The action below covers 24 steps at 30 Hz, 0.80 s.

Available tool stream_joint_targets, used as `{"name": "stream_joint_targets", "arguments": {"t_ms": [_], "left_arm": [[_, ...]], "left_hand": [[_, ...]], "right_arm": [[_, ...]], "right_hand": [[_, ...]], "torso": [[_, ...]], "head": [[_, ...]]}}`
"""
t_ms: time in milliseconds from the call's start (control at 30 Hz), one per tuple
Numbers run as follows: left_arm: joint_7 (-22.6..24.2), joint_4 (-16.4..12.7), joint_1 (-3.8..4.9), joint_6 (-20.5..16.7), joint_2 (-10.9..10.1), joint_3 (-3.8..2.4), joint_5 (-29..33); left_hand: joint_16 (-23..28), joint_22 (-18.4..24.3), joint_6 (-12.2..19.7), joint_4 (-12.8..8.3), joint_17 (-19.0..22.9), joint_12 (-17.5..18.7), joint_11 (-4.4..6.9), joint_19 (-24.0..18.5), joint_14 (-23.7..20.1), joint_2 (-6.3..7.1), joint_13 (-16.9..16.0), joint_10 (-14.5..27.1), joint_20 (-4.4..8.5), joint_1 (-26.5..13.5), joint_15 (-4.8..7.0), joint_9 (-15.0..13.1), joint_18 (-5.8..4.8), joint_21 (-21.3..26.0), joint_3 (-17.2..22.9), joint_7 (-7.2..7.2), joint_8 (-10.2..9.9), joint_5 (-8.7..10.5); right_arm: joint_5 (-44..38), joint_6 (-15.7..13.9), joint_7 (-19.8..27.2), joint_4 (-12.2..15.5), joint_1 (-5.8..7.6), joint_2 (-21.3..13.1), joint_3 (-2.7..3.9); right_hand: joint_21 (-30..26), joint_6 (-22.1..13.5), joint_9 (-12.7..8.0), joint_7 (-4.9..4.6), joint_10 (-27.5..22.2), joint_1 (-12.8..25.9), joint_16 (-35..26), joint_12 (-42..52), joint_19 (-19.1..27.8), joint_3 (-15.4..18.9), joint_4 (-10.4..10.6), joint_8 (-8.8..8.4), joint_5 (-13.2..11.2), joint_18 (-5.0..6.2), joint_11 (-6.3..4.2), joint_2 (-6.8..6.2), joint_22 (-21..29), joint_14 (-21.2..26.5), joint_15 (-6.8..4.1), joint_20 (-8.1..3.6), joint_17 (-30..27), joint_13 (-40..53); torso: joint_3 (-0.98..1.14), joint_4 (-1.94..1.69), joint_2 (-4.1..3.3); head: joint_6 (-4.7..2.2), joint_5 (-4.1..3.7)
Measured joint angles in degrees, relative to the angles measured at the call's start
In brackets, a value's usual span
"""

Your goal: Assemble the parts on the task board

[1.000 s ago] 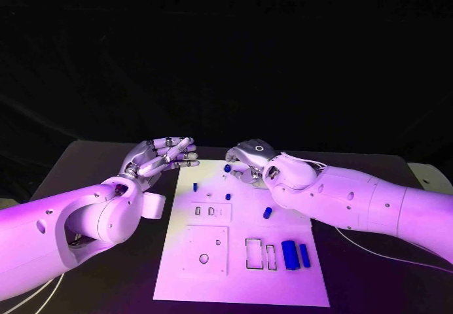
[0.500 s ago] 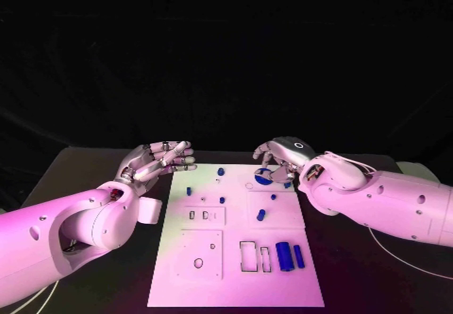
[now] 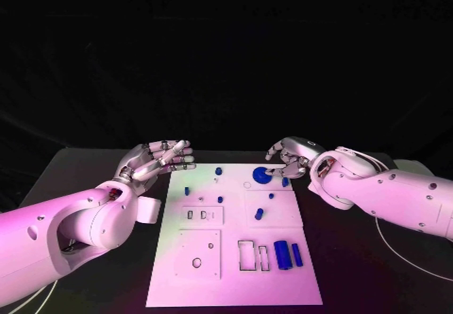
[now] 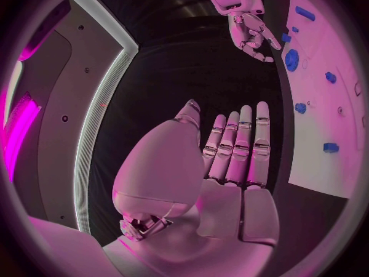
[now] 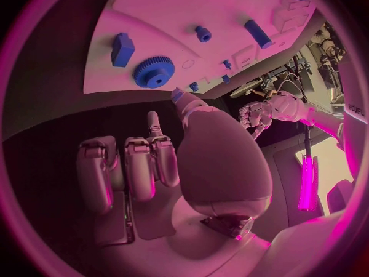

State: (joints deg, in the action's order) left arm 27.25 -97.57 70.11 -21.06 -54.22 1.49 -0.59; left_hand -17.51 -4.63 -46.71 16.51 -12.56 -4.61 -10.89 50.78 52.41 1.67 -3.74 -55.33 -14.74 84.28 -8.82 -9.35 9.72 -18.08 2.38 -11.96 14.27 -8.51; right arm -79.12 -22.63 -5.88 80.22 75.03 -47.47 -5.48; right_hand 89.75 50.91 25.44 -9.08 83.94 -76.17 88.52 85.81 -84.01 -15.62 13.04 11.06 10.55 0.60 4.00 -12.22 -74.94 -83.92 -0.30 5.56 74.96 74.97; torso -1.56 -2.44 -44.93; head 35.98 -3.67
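One task board (image 3: 236,275), one gear (image 3: 262,173), two robot hands.

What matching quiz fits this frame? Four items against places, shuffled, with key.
1. blue gear
2. left hand
3. right hand
4. thick blue cylinder

A. beside the task board's far left corner, fingers extended, empty
B. lying on the board's near right part
C. on the board's far end, by a hand's fingertips
D. over the board's far right corner

Pairs: 1-C, 2-A, 3-D, 4-B.
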Motion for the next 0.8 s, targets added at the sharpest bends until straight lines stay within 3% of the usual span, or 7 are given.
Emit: {"name": "stream_joint_targets", "arguments": {"t_ms": [333, 800], "left_arm": [[0.0, 0.1, 0.01, 0.0, 0.1, 0.01, 0.1], [0.0, 0.3, 0.01, 0.0, 0.1, 0.01, 0.2]], "left_hand": [[0.2, 0.0, 0.0, 0.0, 0.0, 0.0, 0.0, 0.2, 0.0, 0.0, 0.0, 0.0, 0.2, 0.0, 0.0, 0.0, 0.0, 0.0, 0.0, 0.0, 0.0, 0.0], [0.2, 0.0, 0.0, 0.0, 0.0, 0.0, 0.01, 0.2, 0.0, 0.0, 0.0, 0.0, 0.2, 0.0, 0.0, 0.0, 0.0, 0.0, 0.0, 0.0, 0.0, 0.0]], "right_arm": [[0.3, 2.8, -0.9, -2.6, -0.06, 3.0, -0.06], [-0.5, 5.7, -2.5, -4.2, -0.23, 4.1, -0.13]], "right_hand": [[0.0, -0.8, 0.0, -0.14, 0.0, 0.0, 0.2, 0.2, 0.0, 0.7, 0.4, 0.0, 0.0, -0.22, 0.0, 0.0, 0.0, -0.2, 0.19, 0.41, 0.0, 0.0], [0.0, -0.8, 0.0, -0.14, 0.0, 0.0, 0.5, 0.6, 0.0, 1.3, 0.9, 0.0, 0.0, -0.23, 0.0, 0.0, 0.0, -0.2, 0.19, 0.4, 0.0, 0.0]], "torso": [[-0.15, -0.12, 0.0], [-0.11, -0.04, 0.08]], "head": [[0.42, -0.03], [0.82, -0.16]]}}
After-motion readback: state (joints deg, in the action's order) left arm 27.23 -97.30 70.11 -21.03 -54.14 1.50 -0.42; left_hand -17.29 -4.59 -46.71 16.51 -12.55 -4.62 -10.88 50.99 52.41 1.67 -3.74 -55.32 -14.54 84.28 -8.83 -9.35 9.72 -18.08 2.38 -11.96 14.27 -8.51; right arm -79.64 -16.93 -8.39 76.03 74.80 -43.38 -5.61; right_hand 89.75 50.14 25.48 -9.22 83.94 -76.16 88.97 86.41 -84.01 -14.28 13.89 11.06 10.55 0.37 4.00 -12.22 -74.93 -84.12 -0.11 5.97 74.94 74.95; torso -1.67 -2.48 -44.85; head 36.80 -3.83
